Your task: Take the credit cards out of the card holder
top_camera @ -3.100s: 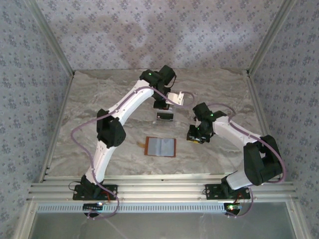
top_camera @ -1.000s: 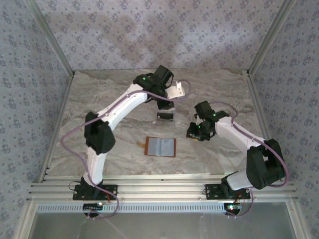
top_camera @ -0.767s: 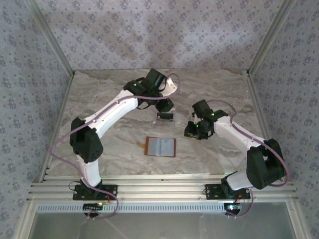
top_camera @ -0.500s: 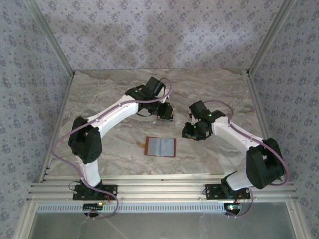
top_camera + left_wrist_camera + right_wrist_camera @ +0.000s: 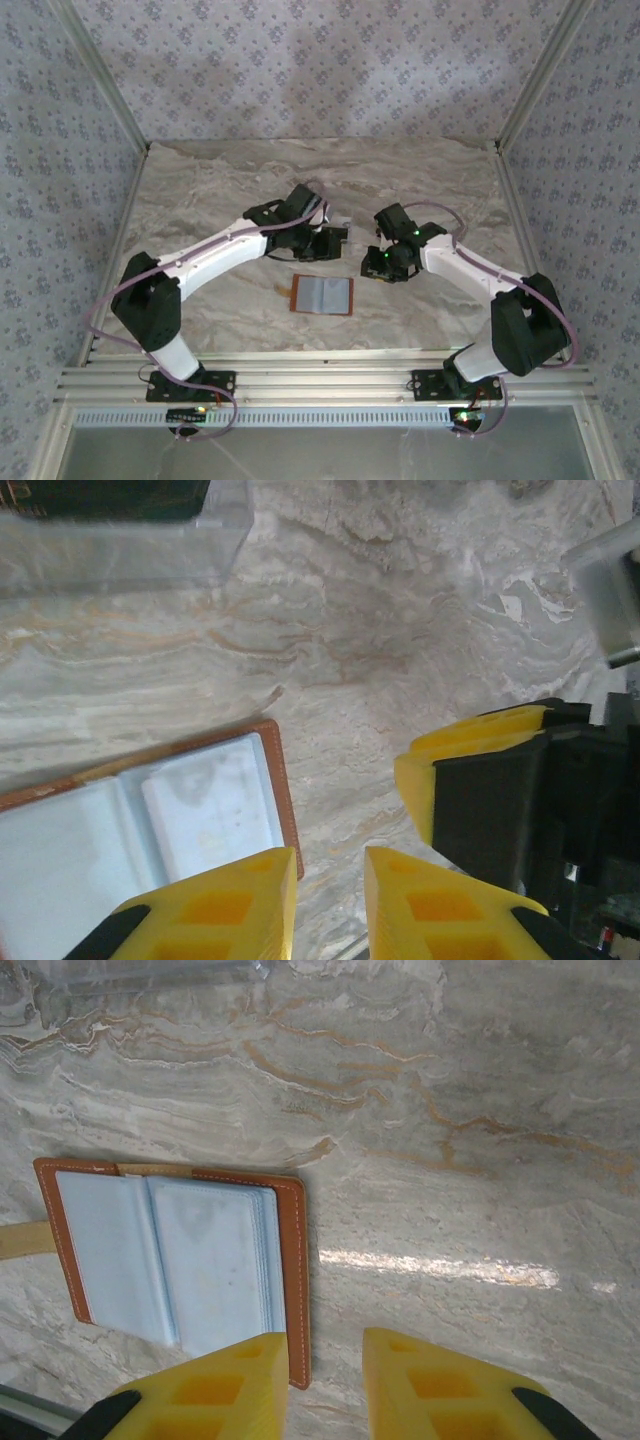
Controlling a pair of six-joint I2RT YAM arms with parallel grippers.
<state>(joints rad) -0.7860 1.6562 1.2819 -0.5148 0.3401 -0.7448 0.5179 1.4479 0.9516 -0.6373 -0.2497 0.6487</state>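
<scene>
Near counter [image 5: 200,190] centre, found card holder [image 5: 323,295] lying open, lining upward, likely to expose pockets; noted left jaws and right jaws narrowly parted, empty, hovering beside it.

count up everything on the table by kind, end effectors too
card holder, lying open: 1
clear plastic tray: 1
dark card in the tray: 1
end effectors: 2 (left end effector, right end effector)
total: 5
</scene>
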